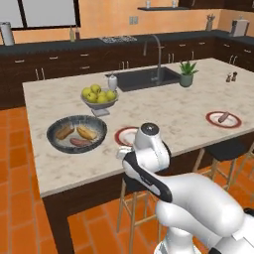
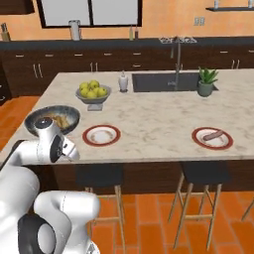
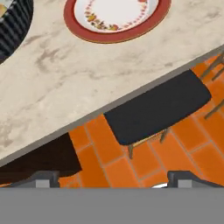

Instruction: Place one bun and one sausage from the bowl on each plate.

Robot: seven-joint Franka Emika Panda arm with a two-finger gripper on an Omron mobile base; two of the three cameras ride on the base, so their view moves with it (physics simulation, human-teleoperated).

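From the left base camera, the bowl (image 1: 77, 134) sits near the island's front left edge holding two buns and a sausage, while the near plate (image 1: 127, 136), just to its right and partly behind the arm's white wrist, looks bare; the far plate (image 1: 223, 119), well apart along the counter (image 1: 163, 109), carries one sausage and no bun that can be made out. By that count the job appears barely begun: one sausage delivered, with a bun owed to the far plate and both items owed to the near one. The arm is folded low in front of the island, elbow bent, hand held by the counter's edge. From the right base camera, the arm's wrist stands in front of the bowl (image 2: 34, 118), the near plate (image 2: 101, 135) lies empty just beside it, and the far plate (image 2: 213, 138) shows its lone sausage; a pedestal dish of apples (image 2: 93, 91) stands behind. From the hand camera, the gripper (image 3: 114, 177) looks down past the counter edge at a stool (image 3: 157, 107) and orange floor tiles, the near plate (image 3: 105, 36) at the top and the bowl's ribbed wall (image 3: 15, 26) in the corner; the finger tips stand wide apart with nothing between them.
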